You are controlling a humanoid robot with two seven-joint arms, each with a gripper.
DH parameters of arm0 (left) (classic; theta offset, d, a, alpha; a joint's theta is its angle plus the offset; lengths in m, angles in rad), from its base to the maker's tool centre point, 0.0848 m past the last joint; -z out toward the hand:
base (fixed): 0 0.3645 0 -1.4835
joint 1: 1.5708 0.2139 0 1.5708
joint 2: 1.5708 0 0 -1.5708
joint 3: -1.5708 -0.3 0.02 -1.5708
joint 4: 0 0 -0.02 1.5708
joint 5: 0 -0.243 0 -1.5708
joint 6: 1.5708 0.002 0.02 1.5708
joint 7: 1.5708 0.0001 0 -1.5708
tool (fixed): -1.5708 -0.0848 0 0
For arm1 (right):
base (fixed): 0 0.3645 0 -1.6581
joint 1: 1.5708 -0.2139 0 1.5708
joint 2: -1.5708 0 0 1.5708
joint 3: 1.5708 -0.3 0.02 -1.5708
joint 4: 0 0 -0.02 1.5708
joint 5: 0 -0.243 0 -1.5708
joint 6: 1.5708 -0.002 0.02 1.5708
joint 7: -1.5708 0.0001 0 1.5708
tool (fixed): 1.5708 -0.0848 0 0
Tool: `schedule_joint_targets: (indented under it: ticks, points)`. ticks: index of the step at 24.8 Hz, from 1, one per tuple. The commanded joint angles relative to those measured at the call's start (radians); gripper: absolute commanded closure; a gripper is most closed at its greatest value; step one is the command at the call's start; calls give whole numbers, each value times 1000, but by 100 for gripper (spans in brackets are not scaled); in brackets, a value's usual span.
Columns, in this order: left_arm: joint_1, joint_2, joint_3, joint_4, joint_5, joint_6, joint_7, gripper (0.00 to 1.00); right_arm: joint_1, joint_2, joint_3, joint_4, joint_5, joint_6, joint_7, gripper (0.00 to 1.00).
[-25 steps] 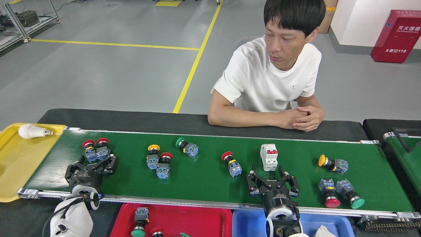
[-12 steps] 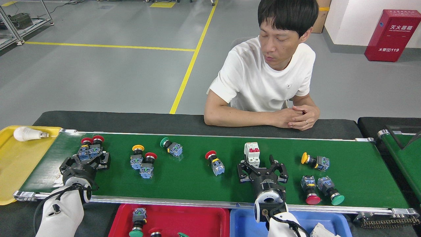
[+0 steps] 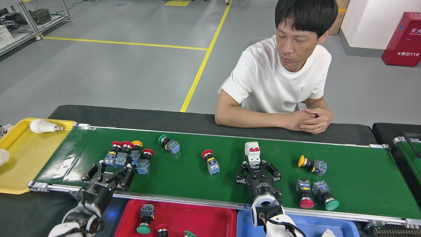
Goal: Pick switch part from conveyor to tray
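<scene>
At far left a flat yellow plastic tray (image 3: 23, 164) holds a white bulb (image 3: 42, 126). On the glossy dark-green conveyor (image 3: 184, 181), the left gripper (image 3: 110, 171) hovers with jaws apart just short of a cluster of red- and yellow-capped push-button switches (image 3: 126, 154). Further right, the right gripper (image 3: 258, 167) has its jaws closed on the near end of the white breaker-style switch part (image 3: 252, 152), whose long axis runs straight away from it. That arm is about as near as the left one. Red (image 3: 217, 217) and blue (image 3: 243, 222) trays sit below.
</scene>
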Motion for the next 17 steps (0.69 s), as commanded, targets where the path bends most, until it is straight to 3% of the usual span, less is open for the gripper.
schedule_joint_targets:
  ticks: [1,4,7,9,10,11,16,17]
  points:
    - [70,7,-3,-111,4,-35,-7,79,19,-24,-6,-100,-12,-64,-13,89]
    - [168,4,-43,-206,-23,-112,-7,78,131,-96,-6,-284,-104,-217,-13,88]
    - [186,7,-112,-212,-131,-117,10,69,202,-147,-12,-340,-155,-363,-17,87]
    - [200,4,-124,-214,-161,-120,19,47,254,-173,-44,-372,-172,-460,-34,87]
    - [205,6,-126,-214,-163,-120,19,18,285,-189,-63,-407,-184,-533,-59,86]
    - [205,1,-123,-215,-161,-120,19,0,317,-205,-89,-438,-208,-618,-78,86]
    - [221,0,-110,-217,-126,-120,18,0,426,-222,-238,-456,-277,-1020,-85,82]
    - [232,-2,-92,-217,-94,-118,11,0,452,-222,-287,-447,-300,-1034,-85,81]
